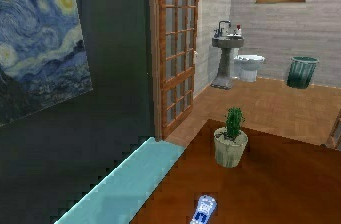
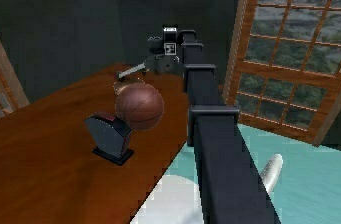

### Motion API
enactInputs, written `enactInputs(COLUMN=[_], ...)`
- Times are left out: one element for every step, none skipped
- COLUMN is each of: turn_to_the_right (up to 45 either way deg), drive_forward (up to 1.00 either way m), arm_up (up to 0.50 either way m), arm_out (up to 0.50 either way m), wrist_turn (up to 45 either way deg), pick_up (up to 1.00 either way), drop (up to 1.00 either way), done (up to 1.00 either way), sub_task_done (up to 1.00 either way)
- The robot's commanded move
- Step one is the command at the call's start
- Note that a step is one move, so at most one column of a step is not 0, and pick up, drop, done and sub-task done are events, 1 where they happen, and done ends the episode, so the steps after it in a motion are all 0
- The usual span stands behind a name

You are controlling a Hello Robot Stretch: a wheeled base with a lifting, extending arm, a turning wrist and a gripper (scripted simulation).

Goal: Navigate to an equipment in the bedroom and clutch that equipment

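Seemingly the driving part of the job is done, judging by how close the robot stands to a wooden table [image 2: 48,150], with a turquoise floor beside it. In the arm side view the dark arm [image 2: 213,130] stretches out across the tabletop, and the gripper [image 2: 130,73] sits at its far end. Just below the gripper in the picture is a reddish-brown ball [image 2: 139,106], likely the equipment the task means. Near the ball stands a small dark object on a flat base [image 2: 109,138]. Whether the ball rests on the table or hangs from the fingers cannot be told, so it is unclear whether the gripper holds anything or how its fingers are set. The grasp itself is therefore unconfirmed - it may be all that is left. The forward view shows a potted cactus [image 1: 232,135] and a small blue and white handset [image 1: 203,210] on the same table, and a swirling night-sky painting [image 1: 28,55] on a dark wall.
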Motion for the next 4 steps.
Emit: enactInputs(turn_to_the_right=[0.0, 0.0, 0.0, 0.0], drive_forward=[0.0, 0.0, 0.0, 0.0], arm_up=[-0.2, 0.0, 0.1, 0.0], arm_out=[0.0, 0.0, 0.0, 0.0], wrist_turn=[0.0, 0.0, 0.0, 0.0], pick_up=[0.0, 1.0, 0.0, 0.0], drop=[0.0, 0.0, 0.0, 0.0], done=[0.0, 0.0, 0.0, 1.0], sub_task_done=[0.0, 0.0, 0.0, 0.0])
